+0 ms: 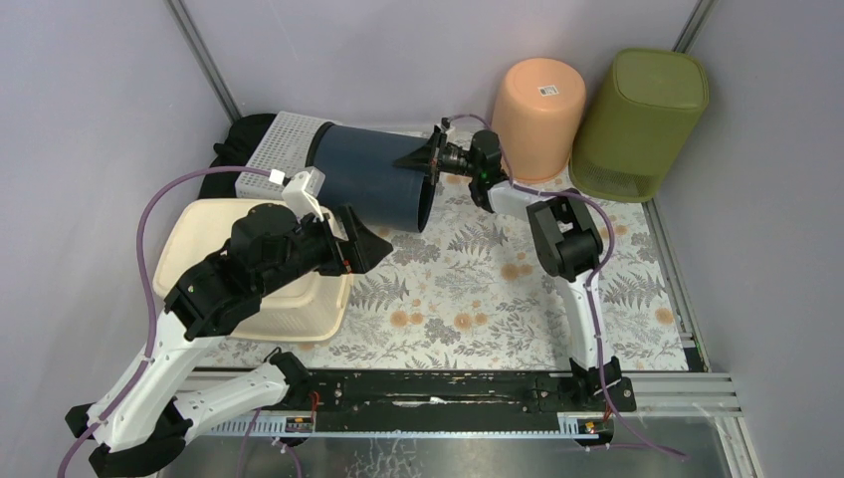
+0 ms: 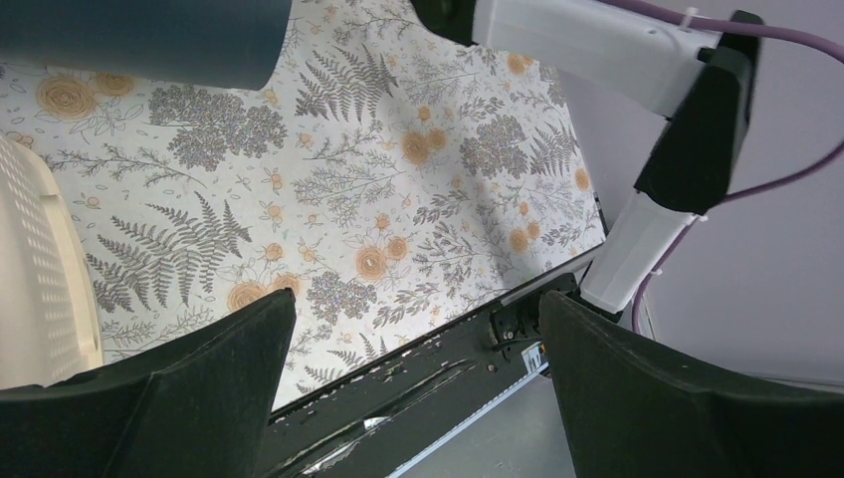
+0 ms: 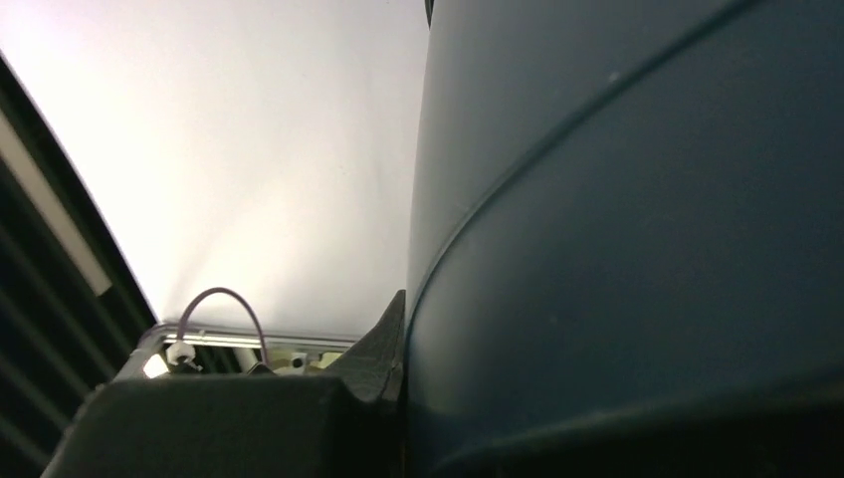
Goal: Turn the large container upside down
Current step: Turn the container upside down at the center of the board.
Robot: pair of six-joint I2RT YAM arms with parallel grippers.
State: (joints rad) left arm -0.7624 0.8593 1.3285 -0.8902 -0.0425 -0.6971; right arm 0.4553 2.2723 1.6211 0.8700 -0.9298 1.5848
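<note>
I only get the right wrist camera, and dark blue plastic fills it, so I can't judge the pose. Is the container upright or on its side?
Observer: On its side. The dark blue container lies with its mouth toward the right gripper, which is shut on the rim.
Operator: And the left arm?
Observer: The left gripper hangs open just in front of the container, nothing between its fingers.
Operator: Anything beyond its base?
Observer: A white perforated basket.
</note>
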